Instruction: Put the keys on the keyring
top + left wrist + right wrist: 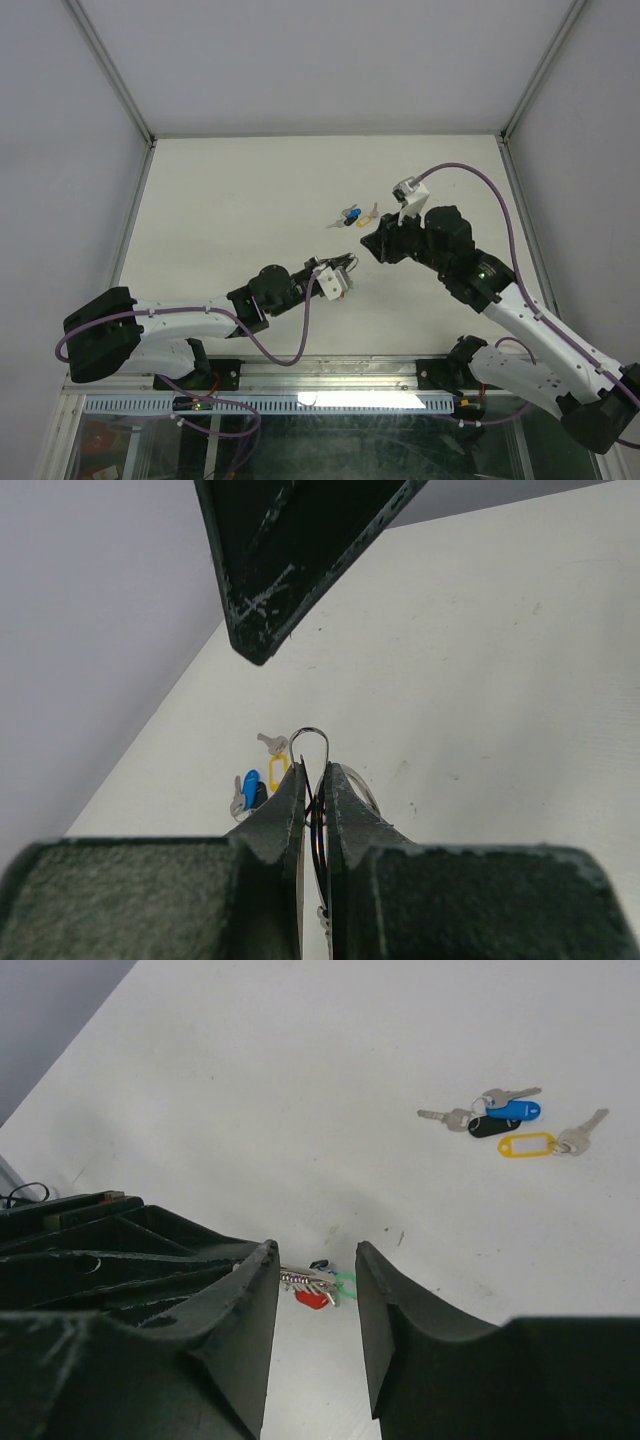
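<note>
keyring: a thin silver wire keyring carrying a bunch of green-, red- and dark-headed keys is held off the table. its top loop pokes up just past the fingertips.
left gripper: the left gripper is clamped on the wire, jaws nearly touching with only the ring between them.
right gripper: the right gripper has its jaws spread with nothing between the pads. in the overhead view it faces the ring from about 2 o'clock, close but not touching.
loose keys: the small silver metal keys with yellow, blue and dark plastic heads lie flat in a loose cluster on the white matte table. they are at about 12 o'clock from the left gripper and 10 o'clock from the right one, near both.
handling: i judge the keys light, stiff and slick on the blade, and lying too flat to scoop easily. the thicker plastic head looks the better place to pinch, leaving the hole free. the ring is springy wire that probably needs its coil prised open, and it could twist in the pinch.
first pick: the yellow-headed key lies slightly apart at the cluster's 4 o'clock edge in the right wrist view. the blue and dark ones touch or overlap.
obstacles: nothing lies between the grippers and the keys. the hanging bunch may crowd the ring's opening, and the two grippers are close enough to bump. the grey enclosure walls stand well apart.
</note>
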You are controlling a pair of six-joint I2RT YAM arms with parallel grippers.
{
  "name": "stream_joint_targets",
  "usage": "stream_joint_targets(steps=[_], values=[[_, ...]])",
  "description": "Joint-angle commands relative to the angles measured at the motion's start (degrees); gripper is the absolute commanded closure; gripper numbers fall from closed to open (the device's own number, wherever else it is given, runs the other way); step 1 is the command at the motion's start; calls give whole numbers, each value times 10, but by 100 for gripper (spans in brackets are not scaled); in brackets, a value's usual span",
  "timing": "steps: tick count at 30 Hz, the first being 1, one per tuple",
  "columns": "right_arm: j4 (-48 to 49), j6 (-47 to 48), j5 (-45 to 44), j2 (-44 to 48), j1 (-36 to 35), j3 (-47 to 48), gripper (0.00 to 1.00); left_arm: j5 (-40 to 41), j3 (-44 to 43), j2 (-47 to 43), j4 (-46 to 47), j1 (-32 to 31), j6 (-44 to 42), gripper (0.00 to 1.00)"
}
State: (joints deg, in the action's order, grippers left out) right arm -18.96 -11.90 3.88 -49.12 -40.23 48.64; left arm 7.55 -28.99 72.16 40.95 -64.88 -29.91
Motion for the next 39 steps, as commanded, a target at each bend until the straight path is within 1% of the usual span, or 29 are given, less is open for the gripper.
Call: stream_joint_targets(steps=[1, 3, 7, 11, 16, 20, 21, 22, 23, 24, 25, 27, 29, 32, 39], values=[[-14, -1, 73, -27, 1, 47, 61, 1, -26, -12, 23, -6, -11, 100], [-22, 0, 92, -41, 1, 54, 59, 1, -26, -11, 22, -6, -11, 100], [-15, -4, 117, -53, 1, 49, 58, 1, -26, -11, 22, -6, -10, 100], [-13, -9, 137, -67, 1, 49, 58, 0, -26, -13, 21, -6, -10, 100], [-5, -14, 144, -80, 0, 48, 61, -2, -25, -13, 22, -6, -10, 100], [-3, -16, 151, -88, 1, 50, 68, 0, -26, -14, 22, -6, -10, 100], [-4, -16, 152, -90, 0, 50, 72, 0, -26, -13, 22, -6, -10, 100], [-3, -16, 154, -91, 1, 50, 80, 0, -26, -13, 23, -6, -10, 100], [-2, -17, 156, -91, 1, 50, 90, 1, -25, -12, 24, -6, -10, 100], [-2, -17, 155, -89, 1, 50, 96, 1, -25, -12, 24, -6, -10, 100], [-1, -16, 155, -87, 1, 49, 100, 2, -25, -12, 25, -6, -10, 100], [0, -16, 151, -81, 1, 48, 100, 4, -25, -12, 27, -6, -9, 99], [-1, -16, 147, -75, 1, 48, 100, 6, -25, -13, 30, -6, -8, 92], [-2, -14, 145, -71, 0, 49, 100, 7, -26, -12, 30, -6, -9, 87], [-3, -12, 142, -66, 1, 50, 100, 8, -25, -13, 31, -6, -7, 84]])
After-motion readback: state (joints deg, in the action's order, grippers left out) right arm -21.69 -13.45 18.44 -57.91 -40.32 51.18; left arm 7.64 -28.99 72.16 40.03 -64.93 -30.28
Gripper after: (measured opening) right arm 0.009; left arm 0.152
